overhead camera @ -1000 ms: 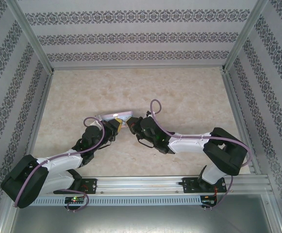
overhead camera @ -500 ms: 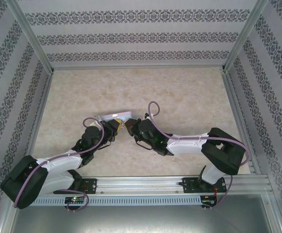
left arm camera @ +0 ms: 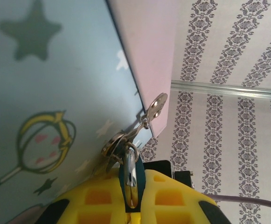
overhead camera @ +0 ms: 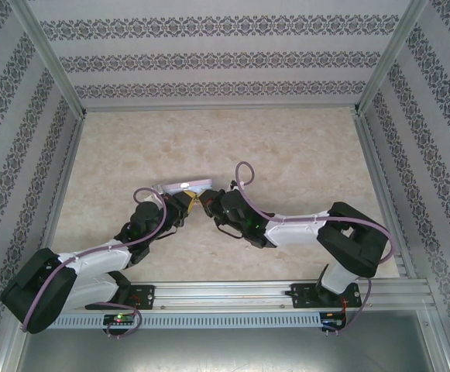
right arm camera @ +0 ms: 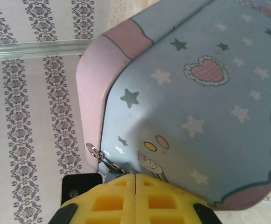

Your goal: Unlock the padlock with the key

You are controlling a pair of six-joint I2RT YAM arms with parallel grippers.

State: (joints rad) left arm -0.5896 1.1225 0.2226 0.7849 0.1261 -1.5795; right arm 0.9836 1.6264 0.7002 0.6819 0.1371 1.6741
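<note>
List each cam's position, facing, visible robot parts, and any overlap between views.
Top external: above, behind the bases, looking down at the table; both arms show, left gripper and right gripper at the tin.
Left wrist: faces along its yellow fingers at the tin's side; padlock between them.
Right wrist: faces over its shut fingers at the tin's starred face.
Shared: all see the tin.

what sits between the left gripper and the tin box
Left wrist view: the teal padlock, pinched in the left gripper's yellow pads, then its silver shackle hooked through the metal pulls at the tin box's edge.
</note>
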